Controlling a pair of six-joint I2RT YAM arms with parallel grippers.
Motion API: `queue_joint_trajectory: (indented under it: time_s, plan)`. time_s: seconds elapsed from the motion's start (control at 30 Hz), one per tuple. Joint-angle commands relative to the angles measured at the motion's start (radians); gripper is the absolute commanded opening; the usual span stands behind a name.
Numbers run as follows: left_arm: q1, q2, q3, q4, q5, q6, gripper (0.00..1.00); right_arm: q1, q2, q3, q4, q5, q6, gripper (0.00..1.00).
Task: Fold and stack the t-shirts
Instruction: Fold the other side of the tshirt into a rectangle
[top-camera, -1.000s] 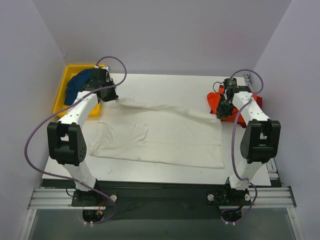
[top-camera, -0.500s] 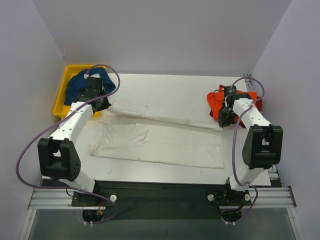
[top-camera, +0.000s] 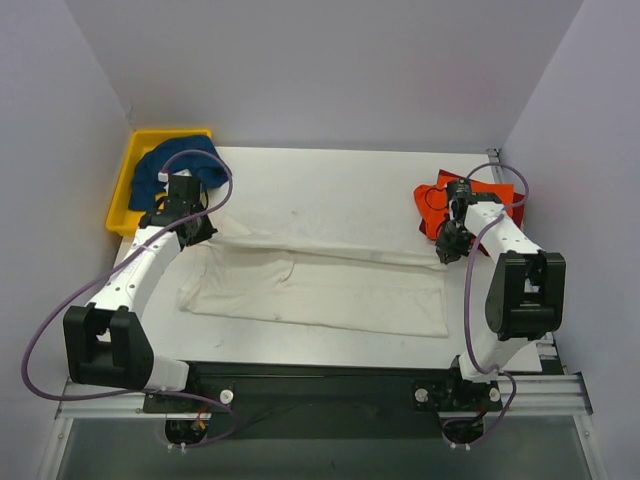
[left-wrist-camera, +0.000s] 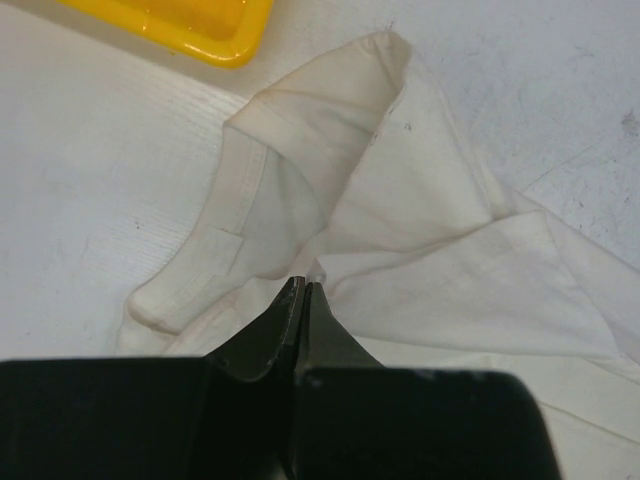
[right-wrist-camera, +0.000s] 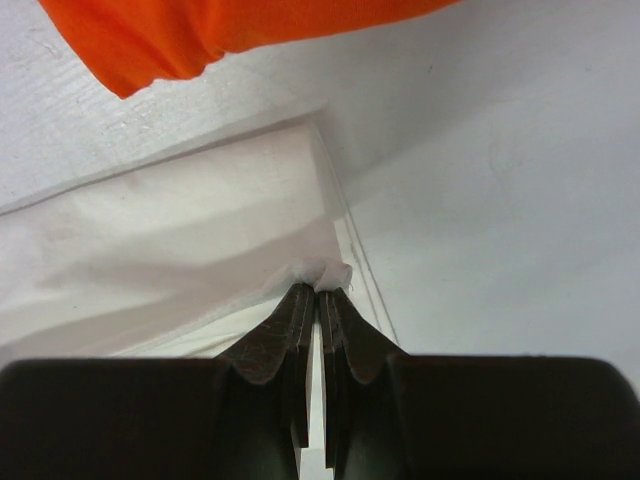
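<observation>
Plain off-white t-shirt (top-camera: 330, 295), orange-red shirt (top-camera: 432, 210), maybe darker red at its edge, dark blue shirt (top-camera: 160, 170), yellow bin (top-camera: 122, 195), white counter (top-camera: 330, 190).

The large t-shirt (top-camera: 330, 290) lies across the centre of the table (top-camera: 330, 185), running from 9 to 3 o'clock, with its far strip lapped over its near part. The bin (top-camera: 118, 200) stands at the table's 10 o'clock corner and has a second t-shirt (top-camera: 165, 165) in it. The heaped t-shirts (top-camera: 432, 210) lie at 2 o'clock. The left gripper (top-camera: 200, 228) meets the strip's 9 o'clock end, and the right gripper (top-camera: 447, 250) meets its 3 o'clock end.
</observation>
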Motion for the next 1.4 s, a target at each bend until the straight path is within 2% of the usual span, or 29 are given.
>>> queue_joint_trajectory:
  time_s: [0.0, 0.1, 0.13, 0.2, 0.23, 0.33, 0.37, 0.47, 0.53, 0.77, 0.9, 1.07, 1.37]
  plan:
    - [0.008, -0.049, -0.021, -0.019, -0.029, -0.023, 0.0, -0.006, -0.021, -0.023, -0.06, 0.058, 0.019, 0.0]
    - [0.008, -0.052, -0.041, -0.019, -0.014, -0.031, 0.0, 0.001, -0.028, -0.033, -0.086, 0.067, 0.033, 0.01]
    - [0.006, -0.053, -0.047, -0.019, -0.008, -0.031, 0.0, 0.002, -0.033, -0.033, -0.117, 0.069, 0.039, 0.17]
    - [0.008, -0.059, -0.065, -0.019, -0.003, -0.039, 0.0, 0.01, -0.071, -0.049, -0.143, 0.08, 0.05, 0.32]
    - [0.008, -0.063, -0.072, -0.019, 0.002, -0.04, 0.0, 0.013, -0.091, -0.055, -0.157, 0.084, 0.053, 0.46]
    - [0.008, -0.073, -0.095, -0.019, 0.012, -0.051, 0.0, 0.017, -0.169, -0.066, -0.168, 0.084, 0.056, 0.6]
    - [0.008, -0.078, -0.098, -0.018, 0.018, -0.05, 0.0, 0.019, -0.194, -0.063, -0.166, 0.072, 0.054, 0.61]
    - [0.006, -0.082, -0.115, -0.013, 0.032, -0.051, 0.0, 0.025, -0.184, -0.038, -0.131, 0.026, 0.019, 0.63]
    - [0.008, -0.084, -0.124, -0.013, 0.037, -0.05, 0.0, 0.042, -0.154, 0.0, -0.074, -0.058, -0.022, 0.63]
    - [0.008, -0.087, -0.127, -0.039, 0.035, -0.048, 0.0, 0.134, 0.101, 0.187, 0.016, -0.282, -0.084, 0.62]
    - [0.009, -0.089, -0.133, -0.042, 0.04, -0.048, 0.0, 0.175, 0.2, 0.23, 0.047, -0.354, -0.088, 0.6]
    - [0.009, -0.086, -0.125, -0.042, 0.045, -0.043, 0.0, 0.197, 0.252, 0.214, 0.058, -0.422, -0.084, 0.59]
    - [0.009, -0.073, -0.116, -0.044, 0.049, -0.03, 0.0, 0.202, 0.206, 0.112, 0.062, -0.424, -0.073, 0.59]
